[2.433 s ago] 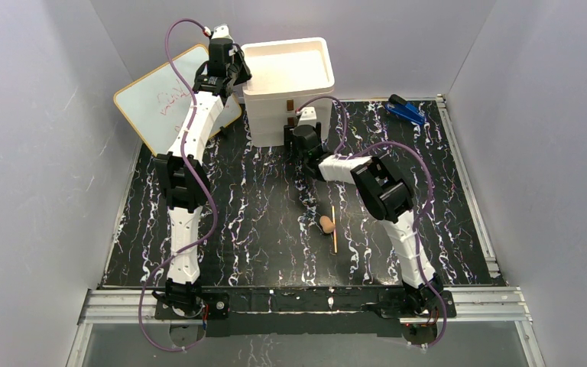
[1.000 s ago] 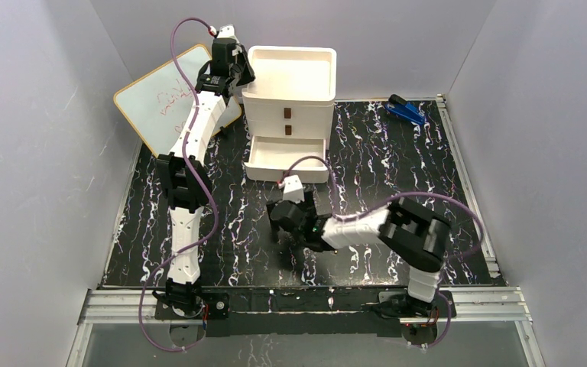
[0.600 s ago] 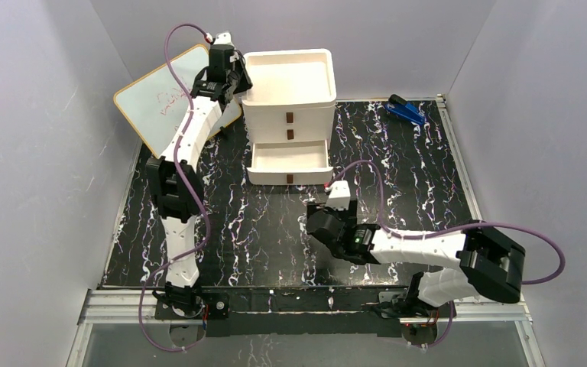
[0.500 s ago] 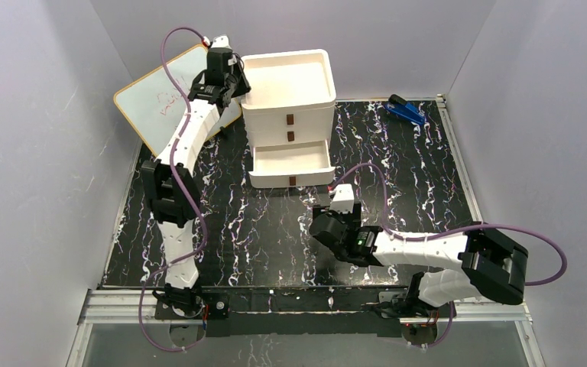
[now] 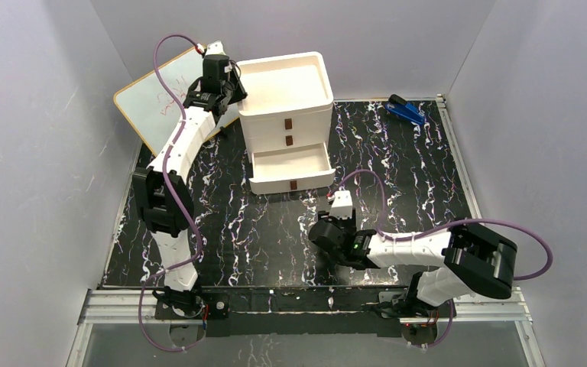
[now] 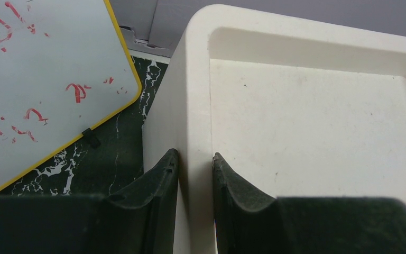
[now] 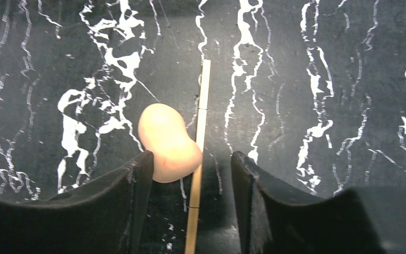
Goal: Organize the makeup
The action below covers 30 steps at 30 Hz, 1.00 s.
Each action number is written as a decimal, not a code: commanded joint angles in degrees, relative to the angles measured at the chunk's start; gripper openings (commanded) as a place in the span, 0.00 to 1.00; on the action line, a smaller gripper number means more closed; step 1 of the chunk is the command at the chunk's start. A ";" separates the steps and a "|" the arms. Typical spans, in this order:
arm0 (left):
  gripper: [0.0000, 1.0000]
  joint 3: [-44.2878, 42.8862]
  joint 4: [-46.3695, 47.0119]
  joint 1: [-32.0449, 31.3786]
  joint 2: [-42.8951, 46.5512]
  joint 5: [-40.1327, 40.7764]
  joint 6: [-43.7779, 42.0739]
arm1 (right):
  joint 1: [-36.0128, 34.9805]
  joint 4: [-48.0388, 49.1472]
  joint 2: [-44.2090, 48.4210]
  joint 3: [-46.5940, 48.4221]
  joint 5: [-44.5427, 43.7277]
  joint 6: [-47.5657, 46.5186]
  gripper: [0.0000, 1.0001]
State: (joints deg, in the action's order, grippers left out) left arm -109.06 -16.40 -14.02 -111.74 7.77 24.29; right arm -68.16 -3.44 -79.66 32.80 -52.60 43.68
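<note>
A tan egg-shaped sponge (image 7: 168, 142) lies on the black marbled mat, touching a thin yellow stick (image 7: 199, 159). My right gripper (image 7: 192, 169) is open, low over the mat, with the stick and the sponge's near end between its fingers; the left finger (image 7: 137, 180) touches the sponge. In the top view the right gripper (image 5: 329, 232) hides both items. My left gripper (image 6: 195, 164) is shut on the left rim of the white drawer box (image 6: 306, 106), at its top tray (image 5: 283, 80). The disc, pencils and compact are out of view.
The drawer box's bottom drawer (image 5: 290, 170) stands pulled open toward the arms. A whiteboard (image 5: 160, 95) with red marks leans at the back left. A blue clip-like object (image 5: 406, 110) lies at the back right of the mat.
My right arm pulled the bottom drawer open, then swung back and settled low over the sponge and stick. The drawer box turned a little under my left gripper's hold.
</note>
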 commanded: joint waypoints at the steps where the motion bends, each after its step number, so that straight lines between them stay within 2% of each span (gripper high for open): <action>1: 0.00 3.22 -11.96 -0.21 2.18 -0.89 1.22 | -0.04 5.08 -1.72 -0.09 -1.09 -0.13 0.56; 3: 0.00 3.12 -13.36 -0.22 2.23 -1.12 1.74 | 0.00 5.30 -2.72 0.55 -0.93 -0.66 0.41; 6: 0.00 3.35 -14.67 -0.22 2.67 -1.42 2.20 | -0.04 5.33 -3.62 1.71 -0.68 -1.79 0.04; 7: 0.00 3.86 -14.85 -0.20 2.97 -1.46 2.31 | -0.04 4.98 -3.59 2.25 -0.75 -2.20 0.01; 14: 0.00 4.86 -17.96 -0.22 4.02 0.33 2.17 | -0.19 2.25 3.57 8.72 -2.05 -10.20 0.01; 19: 0.00 7.24 -17.02 -0.21 4.96 0.27 2.55 | -0.33 10.29 7.22 14.40 -2.87 -24.85 0.01; 24: 0.00 8.54 -16.56 -0.21 5.79 -0.62 2.77 | 1.68 21.14 1.72 18.76 -3.17 -38.17 0.01; 30: 0.00 9.53 -16.45 -0.20 7.51 -1.22 2.46 | 11.28 23.90 -6.98 23.86 6.55 -36.46 0.01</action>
State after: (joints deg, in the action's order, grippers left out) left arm -103.07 -19.42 -14.00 -105.95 9.26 25.93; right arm -62.46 15.38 -82.00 52.95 -51.03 9.98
